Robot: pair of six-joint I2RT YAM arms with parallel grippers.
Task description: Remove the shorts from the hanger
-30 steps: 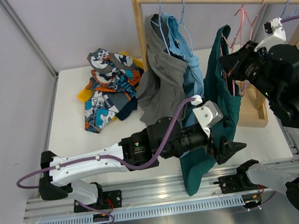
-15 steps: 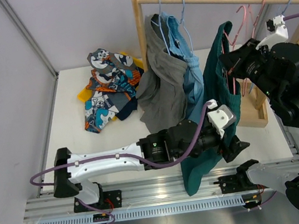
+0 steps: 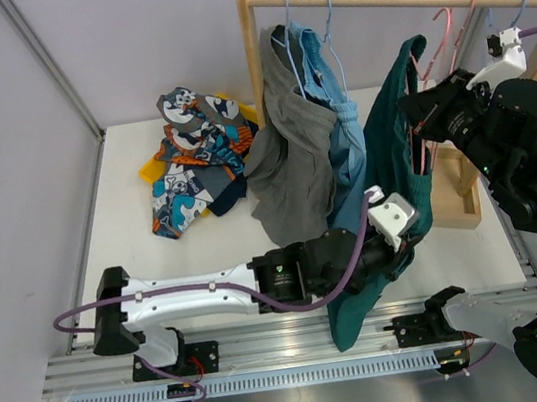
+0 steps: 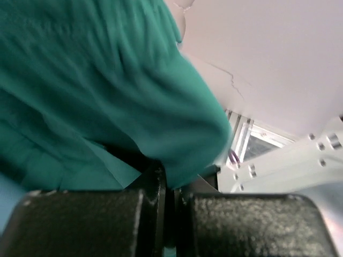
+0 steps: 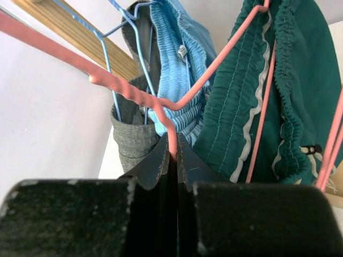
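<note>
Teal shorts [image 3: 391, 142] not off: your left gripper [image 4: 170, 176] pinches them, right gripper [image 5: 172, 155] clamps pink hanger [image 5: 128, 92] (print shorts [image 3: 193, 167] on table [image 3: 133, 241]); grey pair [image 3: 287, 158], light-blue pair [image 3: 340, 125] hang.

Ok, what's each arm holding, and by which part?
Right fingers pinch the pink hanger at a wire bend; left fingers seem shut on the teal shorts, just below the waistband.

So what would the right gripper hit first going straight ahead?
The right gripper clamps the pink hanger; straight beyond, probably the light blue shorts, though depth is unclear.
</note>
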